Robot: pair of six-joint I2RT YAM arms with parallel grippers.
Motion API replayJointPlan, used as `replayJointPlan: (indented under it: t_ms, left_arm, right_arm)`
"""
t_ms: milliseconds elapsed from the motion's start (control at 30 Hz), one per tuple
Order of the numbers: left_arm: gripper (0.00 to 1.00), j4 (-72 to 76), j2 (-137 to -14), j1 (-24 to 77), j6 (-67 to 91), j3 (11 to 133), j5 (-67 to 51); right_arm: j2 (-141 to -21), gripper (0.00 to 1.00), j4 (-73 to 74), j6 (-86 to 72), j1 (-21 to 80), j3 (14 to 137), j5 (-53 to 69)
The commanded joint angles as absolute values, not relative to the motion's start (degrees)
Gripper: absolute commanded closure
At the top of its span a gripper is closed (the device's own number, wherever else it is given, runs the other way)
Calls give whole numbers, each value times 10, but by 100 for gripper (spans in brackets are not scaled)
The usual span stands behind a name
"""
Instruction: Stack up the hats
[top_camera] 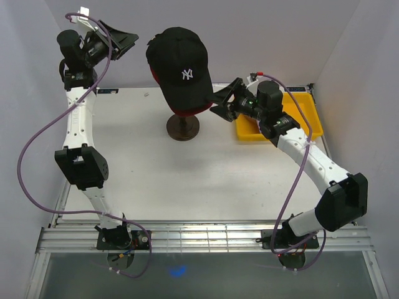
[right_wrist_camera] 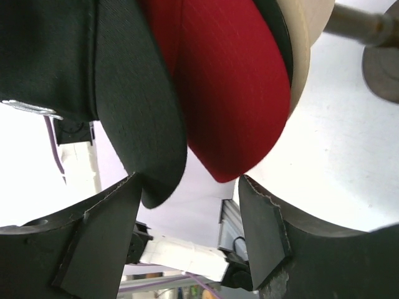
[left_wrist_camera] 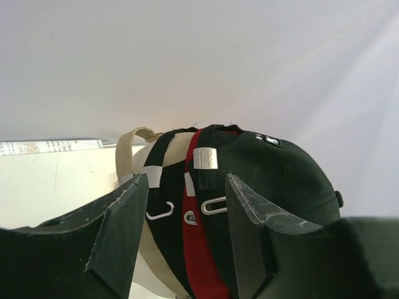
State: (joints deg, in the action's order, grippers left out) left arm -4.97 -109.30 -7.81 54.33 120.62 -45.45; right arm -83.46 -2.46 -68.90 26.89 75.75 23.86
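Hats (top_camera: 181, 71): stacked on a dark round stand (top_camera: 182, 128) at upper centre of the overhead view, on the white surface (top_camera: 187, 180). The black cap (top_camera: 184, 65) with the white logo is outermost. The red cap (top_camera: 187, 112) shows as a rim beneath it.

Left hand (top_camera: 132, 40): upper left of the overhead view, raised above the surface, just beside the back of the stack and apart from it. Its fingers stand apart with nothing between them. Its own camera looks past them at the rear closures: black, red and black bands with metal buckles, and a tan strap at the left edge. Which cap owns that strap cannot be told.

Right hand (top_camera: 215, 101): right of the stack, at brim level, fingers spread and gripping nothing. Its own camera shows a black brim (right_wrist_camera: 137, 124) and a red brim (right_wrist_camera: 230, 93) overlapping, their tips reaching toward the gap between the fingers. No contact is visible.

A yellow bin (top_camera: 305, 103) lies at the right, partly under the right arm.
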Motion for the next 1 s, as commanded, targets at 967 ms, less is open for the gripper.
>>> replayJointPlan:
  t_ms: [967]
  left_arm:
    - [38, 41, -1035, -82, 562, 1129, -483]
  right_arm:
    - [-830, 38, -270, -826, 346, 681, 73]
